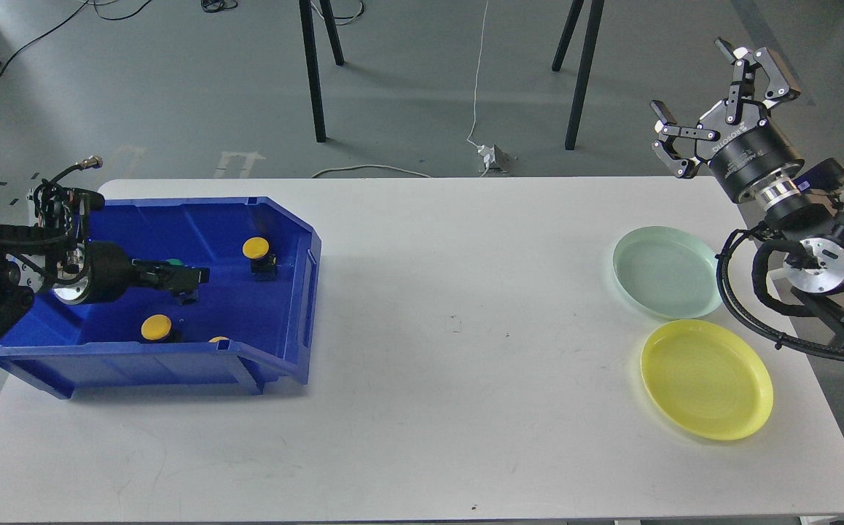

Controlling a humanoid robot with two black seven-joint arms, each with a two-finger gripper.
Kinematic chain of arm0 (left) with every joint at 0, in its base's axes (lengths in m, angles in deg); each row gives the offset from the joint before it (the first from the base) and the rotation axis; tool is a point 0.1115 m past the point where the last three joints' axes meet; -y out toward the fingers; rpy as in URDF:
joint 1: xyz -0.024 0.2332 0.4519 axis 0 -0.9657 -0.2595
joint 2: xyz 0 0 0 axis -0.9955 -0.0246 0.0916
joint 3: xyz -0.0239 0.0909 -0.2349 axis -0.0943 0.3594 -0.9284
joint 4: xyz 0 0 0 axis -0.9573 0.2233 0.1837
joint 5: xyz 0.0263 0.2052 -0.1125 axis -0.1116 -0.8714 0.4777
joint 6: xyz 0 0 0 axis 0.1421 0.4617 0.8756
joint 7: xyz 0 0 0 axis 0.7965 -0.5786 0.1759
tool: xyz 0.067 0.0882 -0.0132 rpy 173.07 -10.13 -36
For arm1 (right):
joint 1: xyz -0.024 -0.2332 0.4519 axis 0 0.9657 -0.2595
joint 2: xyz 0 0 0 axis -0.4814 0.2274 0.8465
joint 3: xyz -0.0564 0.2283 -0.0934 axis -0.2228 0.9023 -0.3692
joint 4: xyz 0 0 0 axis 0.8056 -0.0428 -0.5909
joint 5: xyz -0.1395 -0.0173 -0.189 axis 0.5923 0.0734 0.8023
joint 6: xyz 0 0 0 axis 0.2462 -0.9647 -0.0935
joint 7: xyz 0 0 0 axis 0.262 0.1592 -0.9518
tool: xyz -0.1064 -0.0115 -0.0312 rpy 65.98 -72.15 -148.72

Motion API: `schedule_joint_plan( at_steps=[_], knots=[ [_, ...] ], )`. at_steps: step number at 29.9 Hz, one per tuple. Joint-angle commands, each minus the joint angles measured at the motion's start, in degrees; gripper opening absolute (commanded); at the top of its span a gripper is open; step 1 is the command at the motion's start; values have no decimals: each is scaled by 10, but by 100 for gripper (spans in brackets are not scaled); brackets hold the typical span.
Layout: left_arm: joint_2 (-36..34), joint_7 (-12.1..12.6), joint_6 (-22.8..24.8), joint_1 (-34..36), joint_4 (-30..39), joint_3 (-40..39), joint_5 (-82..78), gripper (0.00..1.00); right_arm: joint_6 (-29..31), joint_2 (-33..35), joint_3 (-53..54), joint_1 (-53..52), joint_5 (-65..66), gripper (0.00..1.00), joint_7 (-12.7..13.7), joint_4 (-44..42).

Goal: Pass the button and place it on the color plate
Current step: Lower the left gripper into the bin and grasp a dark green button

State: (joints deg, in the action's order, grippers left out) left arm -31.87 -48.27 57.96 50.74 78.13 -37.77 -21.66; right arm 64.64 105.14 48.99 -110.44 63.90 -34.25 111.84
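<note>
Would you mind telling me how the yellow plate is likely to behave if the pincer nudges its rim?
The yellow plate looks thin and shallow, so it is probably light and would likely slide on the smooth white table rather than tip. Its low raised rim may flex a little. It lies close to the pale green plate, so it could bump that.

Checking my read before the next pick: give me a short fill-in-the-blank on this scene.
1. The buttons lie in the ____ bin.
2. The left gripper reaches inside the ____.
3. The yellow plate sits nearer the robot than the ____ plate.
4. The right gripper, held up beyond the plates, is ____.

Missing words: blue; bin; green; open
</note>
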Motion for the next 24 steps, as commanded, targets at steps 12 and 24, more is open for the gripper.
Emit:
schedule_joint_plan(
  at_steps=[12, 24],
  knots=[
    [18, 0, -9, 8, -49, 9, 4, 98, 0, -2, 0, 4, 0, 99, 0, 1],
    [61, 0, -31, 16, -111, 10, 5, 98, 0, -1, 1, 6, 0, 99, 0, 1]
  ],
)
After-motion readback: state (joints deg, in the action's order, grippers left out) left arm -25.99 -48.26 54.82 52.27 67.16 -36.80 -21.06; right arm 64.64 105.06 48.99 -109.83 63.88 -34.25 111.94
